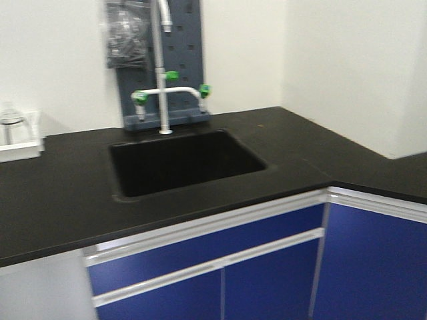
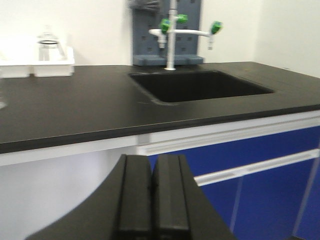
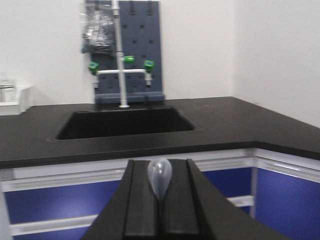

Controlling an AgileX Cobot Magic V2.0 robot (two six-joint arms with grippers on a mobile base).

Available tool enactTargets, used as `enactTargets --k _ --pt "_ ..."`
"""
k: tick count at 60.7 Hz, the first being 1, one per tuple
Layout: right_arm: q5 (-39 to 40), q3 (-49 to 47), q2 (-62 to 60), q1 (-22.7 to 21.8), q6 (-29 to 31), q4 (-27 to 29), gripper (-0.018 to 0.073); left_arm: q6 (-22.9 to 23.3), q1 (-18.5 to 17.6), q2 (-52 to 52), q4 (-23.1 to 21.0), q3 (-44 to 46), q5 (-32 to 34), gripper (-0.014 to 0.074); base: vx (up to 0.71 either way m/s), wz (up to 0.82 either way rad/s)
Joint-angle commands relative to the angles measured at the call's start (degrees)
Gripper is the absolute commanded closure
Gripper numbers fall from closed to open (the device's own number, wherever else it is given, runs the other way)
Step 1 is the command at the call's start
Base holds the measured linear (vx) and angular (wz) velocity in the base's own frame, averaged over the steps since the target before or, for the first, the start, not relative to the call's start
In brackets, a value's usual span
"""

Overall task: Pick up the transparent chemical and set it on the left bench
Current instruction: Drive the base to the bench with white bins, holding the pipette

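View: you faced a corner of plain white walls | Counter: a matte black countertop wrapped that corner, with a sunken black sink | Fixtures: a white faucet with green knobs stood before a grey pegboard | Below: you saw blue cabinet doors, white-trimmed | Light: even, soft

Of the dropper I see only the bulb; its stem is buried between the right fingers, whose bases run off the bottom edge. The left fingers are cropped the same way. The tap loses its top at the upper edge. The white bin is cut by the left edge, and the glassware in it is too blurred for me to name. The hanging bag is a smear.
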State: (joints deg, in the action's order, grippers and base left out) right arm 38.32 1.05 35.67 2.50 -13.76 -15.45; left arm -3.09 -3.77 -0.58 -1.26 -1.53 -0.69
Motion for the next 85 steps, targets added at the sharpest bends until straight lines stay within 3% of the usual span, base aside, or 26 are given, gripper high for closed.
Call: enactTargets --k 1,45,85 --pt "4.5 -1.6 0.1 0.0 0.4 0.3 0.0562 0.4 -0.1 -1.1 0.0 -0.9 4.5 0.0600 0.14 0.61" --pt "4.5 -1.6 0.1 0.0 0.4 0.3 0.0562 0.4 -0.1 -1.1 0.0 -0.9 4.5 0.0600 0.22 0.64" --pt "4.5 -1.6 0.1 0.0 0.4 0.3 0.0562 0.4 -0.1 -1.1 0.0 -0.9 4.5 0.0600 0.32 0.20"
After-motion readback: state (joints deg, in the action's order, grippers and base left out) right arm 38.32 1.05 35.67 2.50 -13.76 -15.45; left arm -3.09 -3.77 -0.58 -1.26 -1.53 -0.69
